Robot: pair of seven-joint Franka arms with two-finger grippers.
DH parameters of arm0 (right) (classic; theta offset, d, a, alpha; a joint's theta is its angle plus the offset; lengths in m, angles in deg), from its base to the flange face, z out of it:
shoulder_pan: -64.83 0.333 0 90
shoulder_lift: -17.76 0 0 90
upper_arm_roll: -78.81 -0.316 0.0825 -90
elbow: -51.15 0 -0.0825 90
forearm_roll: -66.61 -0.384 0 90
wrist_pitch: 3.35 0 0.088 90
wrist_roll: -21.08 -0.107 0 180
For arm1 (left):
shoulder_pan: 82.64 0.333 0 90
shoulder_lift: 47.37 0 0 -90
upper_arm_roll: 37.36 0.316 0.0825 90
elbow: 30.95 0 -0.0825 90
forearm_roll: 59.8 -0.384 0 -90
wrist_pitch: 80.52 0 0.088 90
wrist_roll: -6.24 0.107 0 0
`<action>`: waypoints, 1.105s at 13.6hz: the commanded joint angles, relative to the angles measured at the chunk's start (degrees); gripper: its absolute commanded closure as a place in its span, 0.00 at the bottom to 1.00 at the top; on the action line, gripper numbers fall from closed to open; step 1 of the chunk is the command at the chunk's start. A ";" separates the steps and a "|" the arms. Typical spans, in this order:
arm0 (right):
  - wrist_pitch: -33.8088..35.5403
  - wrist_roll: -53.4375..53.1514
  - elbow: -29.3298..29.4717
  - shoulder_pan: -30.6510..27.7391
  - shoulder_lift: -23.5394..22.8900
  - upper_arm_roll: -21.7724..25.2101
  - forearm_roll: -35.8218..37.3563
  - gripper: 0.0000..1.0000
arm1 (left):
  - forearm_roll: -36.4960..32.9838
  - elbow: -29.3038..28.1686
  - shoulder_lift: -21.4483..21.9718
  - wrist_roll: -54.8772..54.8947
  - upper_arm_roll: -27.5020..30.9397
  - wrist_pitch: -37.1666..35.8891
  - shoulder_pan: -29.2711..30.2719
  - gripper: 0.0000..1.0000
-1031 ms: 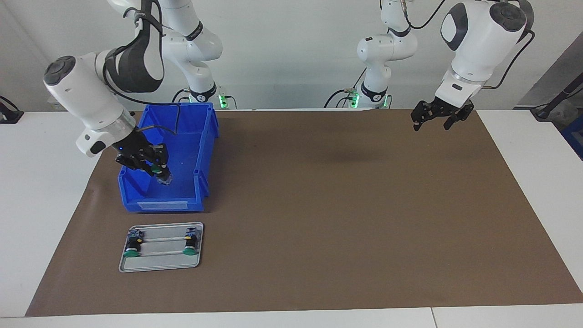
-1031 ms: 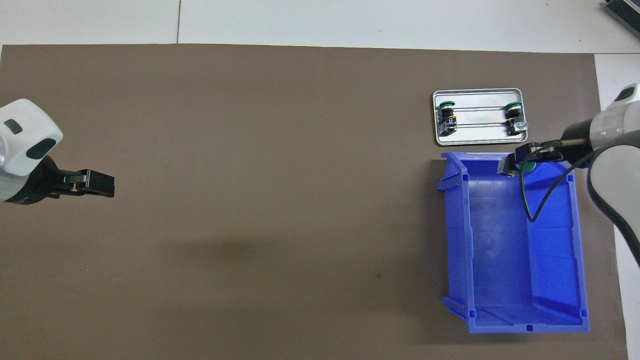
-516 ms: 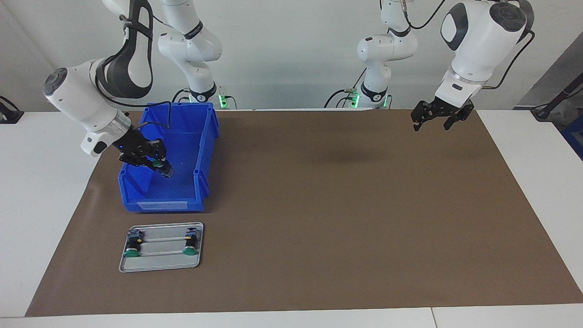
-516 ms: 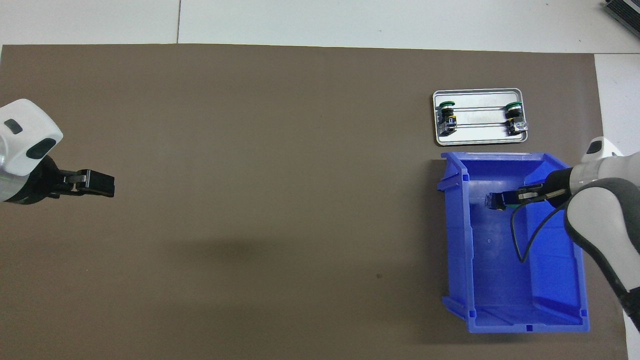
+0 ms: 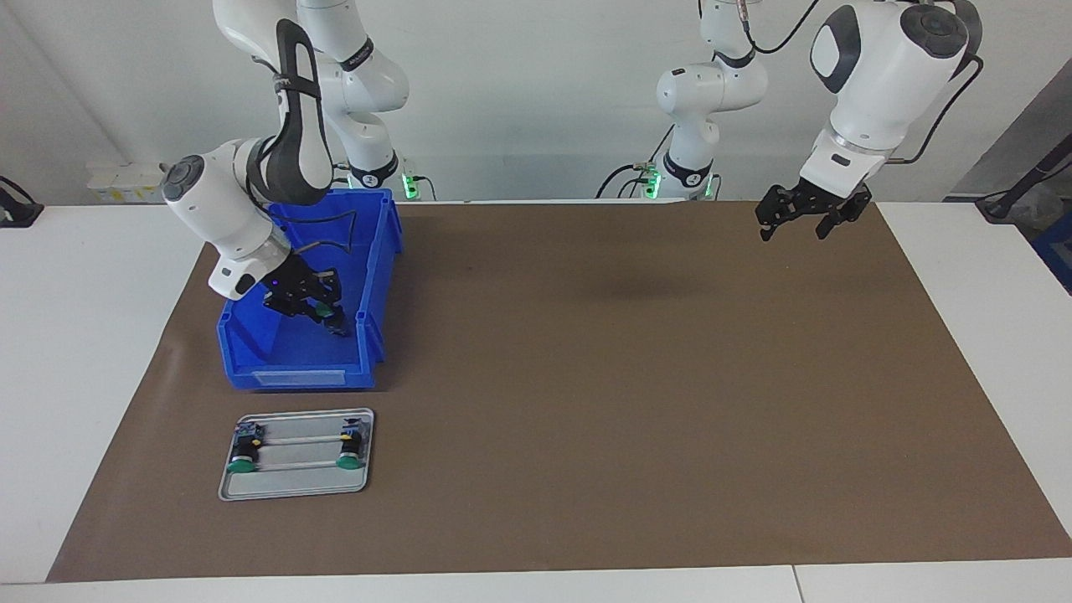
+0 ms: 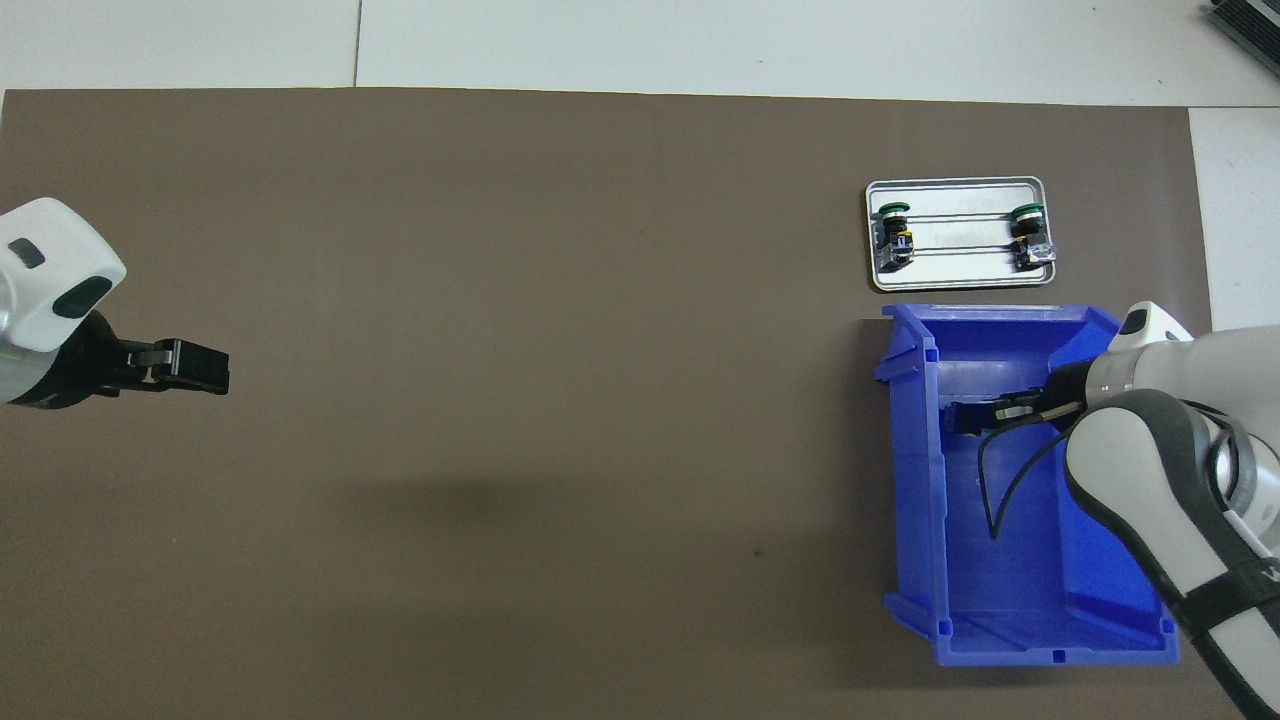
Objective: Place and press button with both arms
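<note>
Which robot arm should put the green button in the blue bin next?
Probably the right. The right gripper already holds the button over the blue bin, and the tray sits just beside that bin. The left gripper waits, open, over the mat at the table's other end.

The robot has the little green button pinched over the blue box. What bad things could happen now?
1. The right end effector pinches the button near its tip, so it might slip and fall into the blue bin.
2. It is close to the bin's wall, so moving sideways could bump it.
The left end effector waits over the mat.
</note>
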 commanded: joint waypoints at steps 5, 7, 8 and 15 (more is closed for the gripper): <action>-2.68 0.43 -1.40 -0.31 1.14 -0.21 4.51 1.00 | -0.23 -0.98 1.22 0.26 -0.28 -0.10 0.48 0.01; -2.68 -0.44 -1.49 -0.31 1.14 -0.21 4.51 0.41 | -0.23 -0.89 1.22 0.26 -0.28 -0.10 0.48 0.01; -2.51 -2.36 -1.49 -0.31 1.14 -0.21 4.51 0.00 | -0.23 -0.98 1.22 0.26 -0.28 -0.10 0.48 0.01; 0.30 -13.16 6.14 -0.13 1.67 -0.74 8.44 0.00 | -0.23 -0.98 1.22 0.26 -0.28 -0.10 0.48 0.01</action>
